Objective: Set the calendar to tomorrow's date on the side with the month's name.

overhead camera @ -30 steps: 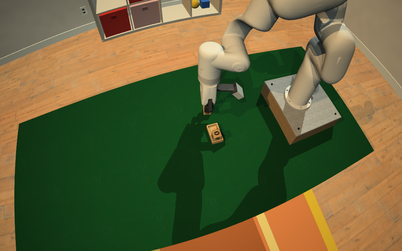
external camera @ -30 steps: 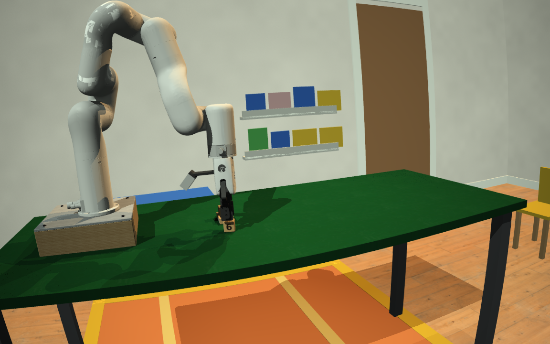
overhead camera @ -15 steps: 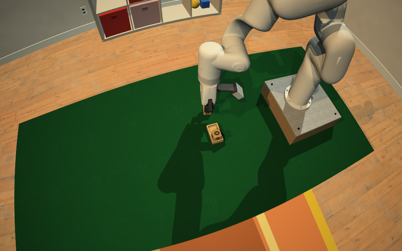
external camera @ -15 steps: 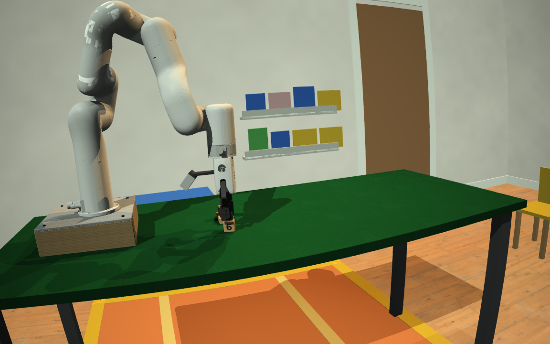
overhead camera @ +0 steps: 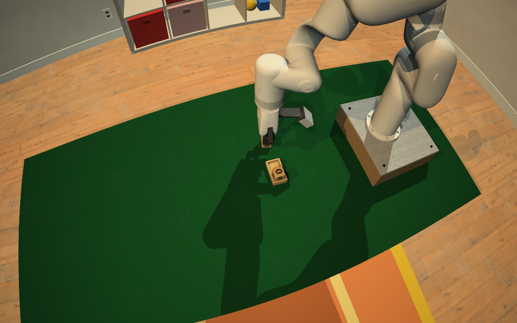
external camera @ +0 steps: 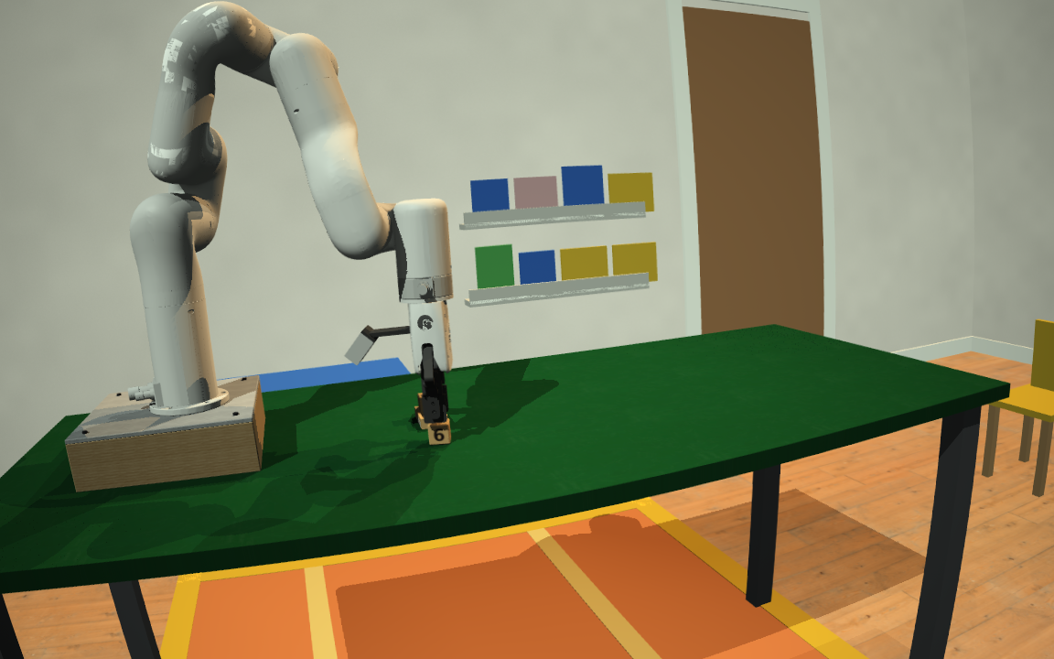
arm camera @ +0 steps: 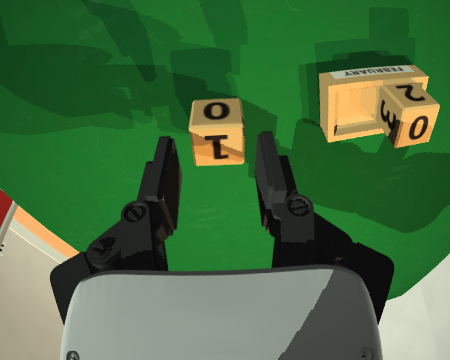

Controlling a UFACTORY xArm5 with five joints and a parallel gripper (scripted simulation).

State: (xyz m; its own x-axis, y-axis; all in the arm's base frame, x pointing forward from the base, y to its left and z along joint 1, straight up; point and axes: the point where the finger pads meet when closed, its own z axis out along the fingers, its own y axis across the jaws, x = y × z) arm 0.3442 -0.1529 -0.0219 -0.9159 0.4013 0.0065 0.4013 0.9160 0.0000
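Note:
A wooden cube stands outside the tray, with 1 on top, 0 on its side toward the robot base and 6 on the side seen in the exterior view. My gripper is part-open around this cube, with a gap on both sides in the wrist view. The wooden tray lies flat beside it, its FEBRUARY label facing the robot base. A second cube stands in one half, 0 on top, 2 on the month side, 3 toward the bare half.
The robot's base block stands on the green table, on the side the month label faces. The arm's and gripper's shadows fall across the table around the tray.

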